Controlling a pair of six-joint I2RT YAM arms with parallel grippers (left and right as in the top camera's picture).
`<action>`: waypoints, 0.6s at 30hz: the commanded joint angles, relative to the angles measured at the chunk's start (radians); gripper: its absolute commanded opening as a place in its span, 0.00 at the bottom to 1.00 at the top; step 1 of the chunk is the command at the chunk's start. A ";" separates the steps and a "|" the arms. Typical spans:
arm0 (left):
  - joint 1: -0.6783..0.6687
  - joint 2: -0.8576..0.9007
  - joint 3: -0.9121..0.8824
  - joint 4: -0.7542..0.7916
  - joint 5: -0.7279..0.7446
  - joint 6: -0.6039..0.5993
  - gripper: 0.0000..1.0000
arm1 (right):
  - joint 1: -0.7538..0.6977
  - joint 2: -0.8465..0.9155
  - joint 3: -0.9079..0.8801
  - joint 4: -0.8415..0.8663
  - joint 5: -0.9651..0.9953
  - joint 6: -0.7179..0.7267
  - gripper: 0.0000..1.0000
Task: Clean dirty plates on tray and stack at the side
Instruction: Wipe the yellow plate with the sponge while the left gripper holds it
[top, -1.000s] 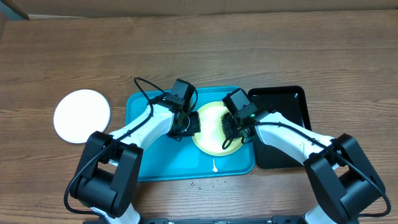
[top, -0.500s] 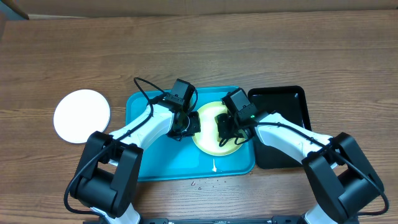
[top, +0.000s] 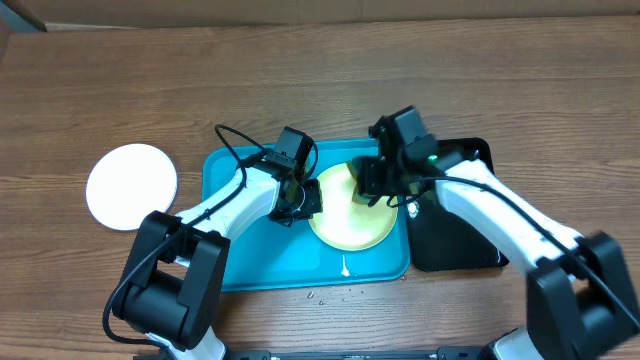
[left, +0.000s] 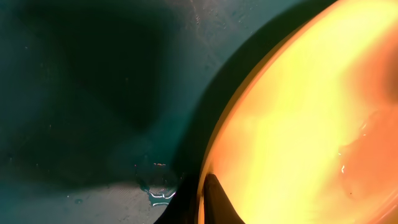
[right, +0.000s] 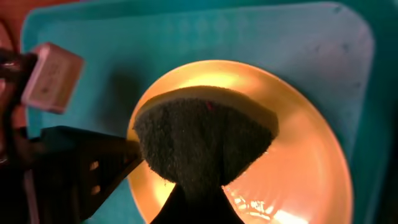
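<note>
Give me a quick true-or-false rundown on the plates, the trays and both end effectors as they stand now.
1. The left end effector is clamped on the rim of the yellow-green plate. True.
2. The right end effector is empty. False: it holds a sponge, dark scouring side toward the wrist camera.
3. The yellow-green plate lies in the black tray. False: it lies in the blue tray; the black tray is beside that.
4. A white plate sits on the table to the left of the blue tray. True.
</note>
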 joint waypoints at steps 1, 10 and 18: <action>-0.003 0.055 -0.040 -0.024 -0.076 -0.037 0.04 | 0.003 -0.026 -0.001 -0.049 0.090 -0.038 0.04; -0.004 0.055 -0.040 -0.023 -0.076 -0.043 0.04 | 0.005 0.070 -0.150 0.090 0.163 -0.037 0.04; -0.004 0.055 -0.040 -0.023 -0.076 -0.043 0.04 | 0.030 0.107 -0.161 0.096 0.145 0.009 0.04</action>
